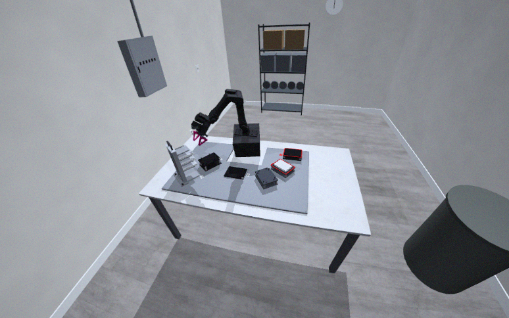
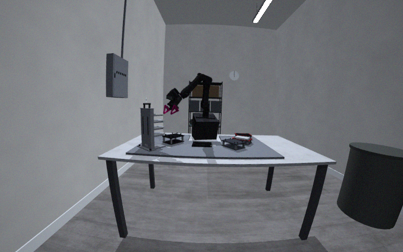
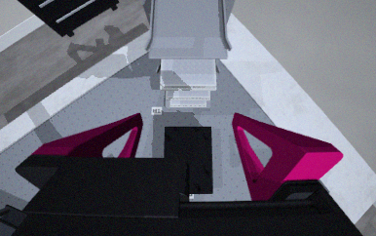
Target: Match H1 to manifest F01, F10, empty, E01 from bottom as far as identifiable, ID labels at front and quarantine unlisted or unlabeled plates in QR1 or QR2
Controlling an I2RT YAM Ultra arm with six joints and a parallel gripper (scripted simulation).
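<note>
Viewing from the top camera, the arm stands on a black pedestal [image 1: 252, 150] at the back edge of the white table [image 1: 337, 202], reaching left so that the claw [image 1: 199, 138] hangs in the air above and behind the plate hotel H1 [image 1: 176, 161], apart from it. The magenta fingers are spread to their full width and hold nothing. H1 stands upright at the left end of the grey mat [image 1: 285, 194], its shelves facing the pedestal. Just beside H1 sits a black nest [image 1: 209, 160]; a flat black plate [image 1: 235, 171] lies near the mat's middle, a raised dark nest [image 1: 266, 177] lies further right, and two red-rimmed nests follow, one carrying a white-topped plate [image 1: 282, 166], the other dark [image 1: 292, 152]. From the exterior camera, the claw [image 2: 170, 110] hovers higher than the top shelf of H1 [image 2: 146, 127], on its open shelf side. From the wrist camera, the fingers frame the stacked shelves of H1 [image 3: 188, 80] seen from above; whether any shelf carries a plate cannot be told.
</note>
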